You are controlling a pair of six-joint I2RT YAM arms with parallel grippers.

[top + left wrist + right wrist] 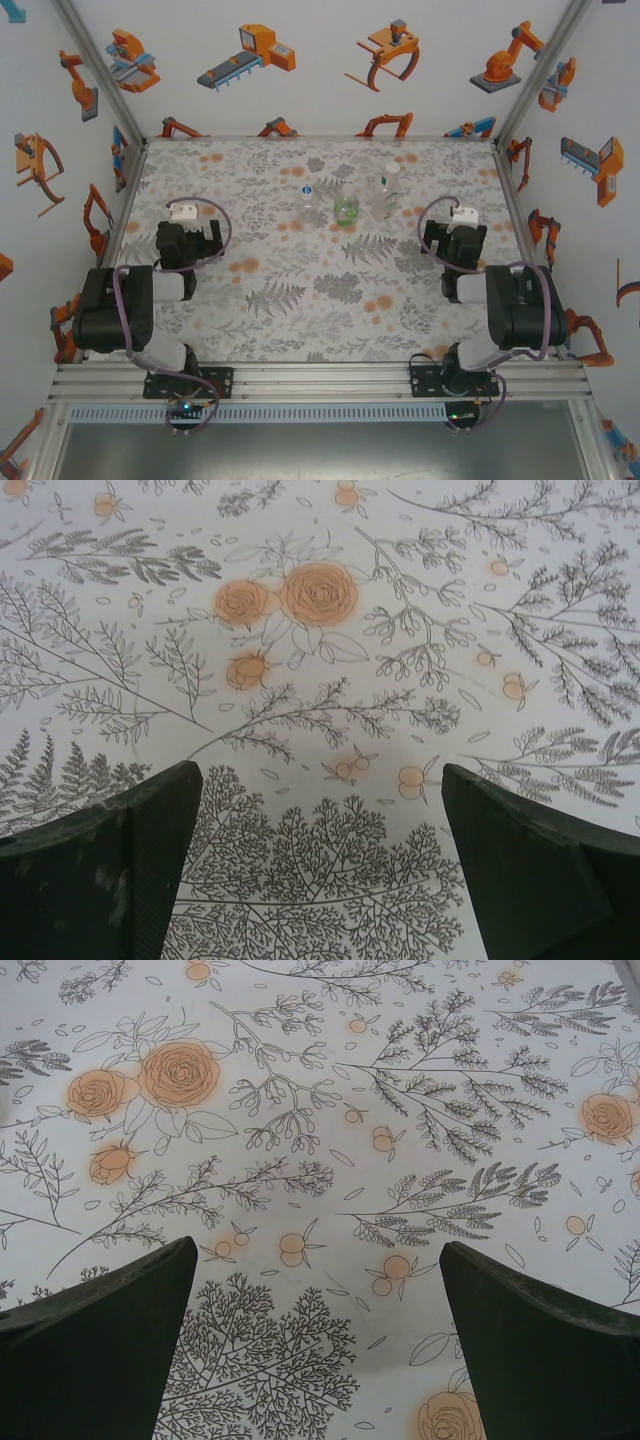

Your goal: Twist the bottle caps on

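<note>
Your left tool and right tool both hang released and spread wide, grasping nothing, over the flowered worktop. The bottles stand upright in a row on its far half, the green bottle between two colourless ones, well apart from both tools.

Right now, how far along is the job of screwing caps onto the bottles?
No step shows as done: the three bottles stand grouped far out on the table, too small to tell if capped. Nothing is in hand: the left gripper and right gripper are open and empty. Probably all the capping remains.
</note>
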